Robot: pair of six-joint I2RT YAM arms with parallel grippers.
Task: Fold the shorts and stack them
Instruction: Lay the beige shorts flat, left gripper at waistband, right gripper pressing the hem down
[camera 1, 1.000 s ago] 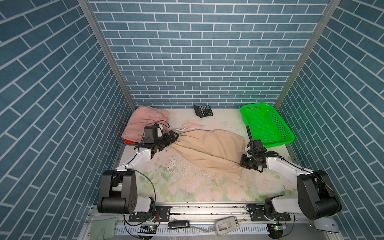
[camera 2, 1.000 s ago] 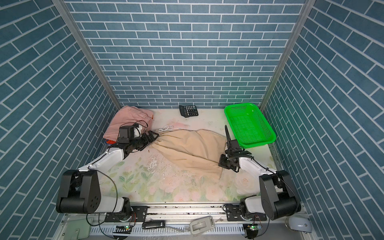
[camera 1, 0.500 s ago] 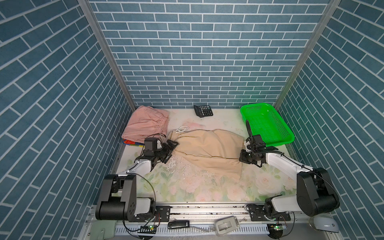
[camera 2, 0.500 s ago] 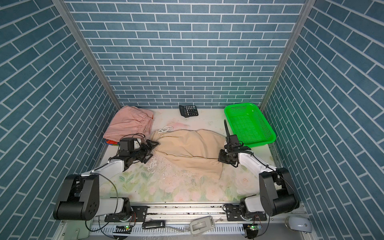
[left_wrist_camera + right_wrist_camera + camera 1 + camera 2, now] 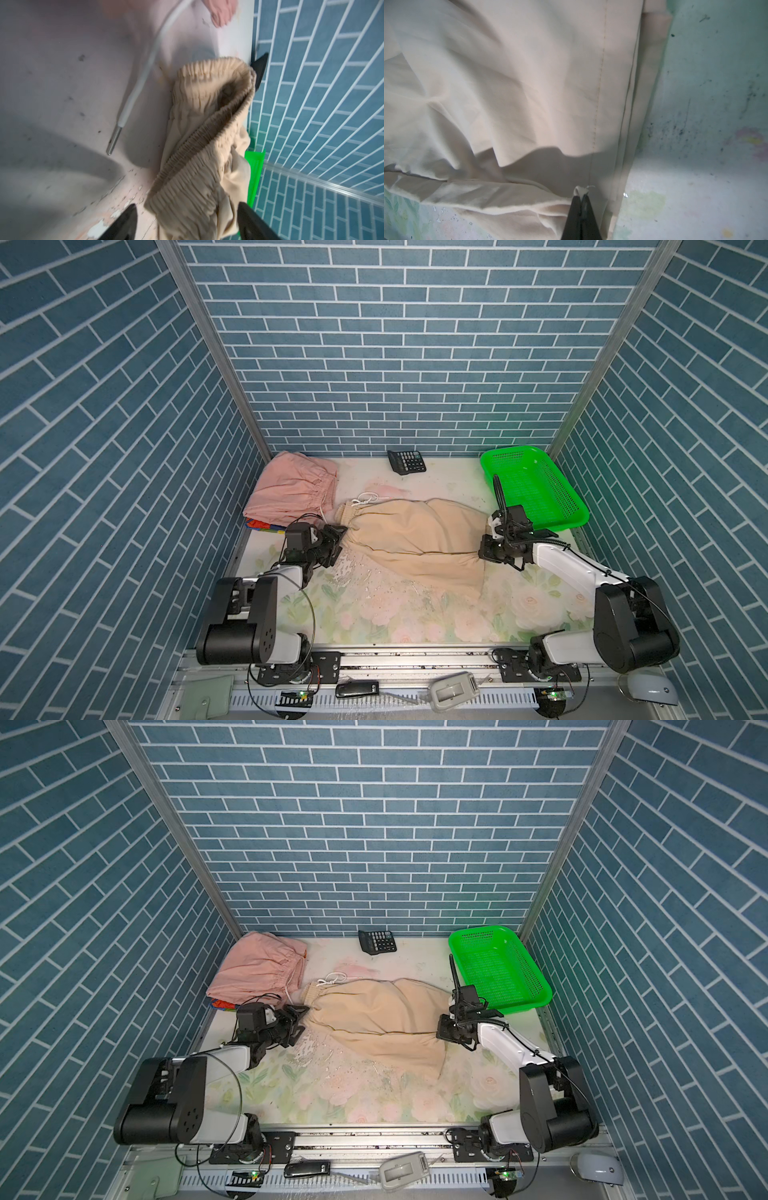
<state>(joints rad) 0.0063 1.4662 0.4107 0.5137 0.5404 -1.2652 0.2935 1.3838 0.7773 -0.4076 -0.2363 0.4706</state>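
Observation:
The beige shorts [image 5: 415, 539] [image 5: 382, 1019] lie spread across the middle of the table, waistband to the left, white drawstring [image 5: 365, 499] behind it. My left gripper [image 5: 337, 536] [image 5: 187, 205] is open, its fingers either side of the gathered waistband corner [image 5: 187, 182]. My right gripper [image 5: 484, 551] [image 5: 581, 199] is shut on the beige shorts' hem corner at the right. The dusty pink shorts [image 5: 295, 489] sit folded at the back left, on top of the rainbow-striped shorts [image 5: 259, 524], of which only an edge shows.
A green mesh basket [image 5: 536, 493] stands at the back right, close behind my right arm. A black calculator [image 5: 406, 461] lies against the back wall. Brick-patterned walls close in the table on three sides.
My left gripper came forward from beside the pink shorts to the beige waistband corner, and its jaws narrowed. The beige shorts settled flatter; my right gripper shifted slightly back and up, still holding the hem.

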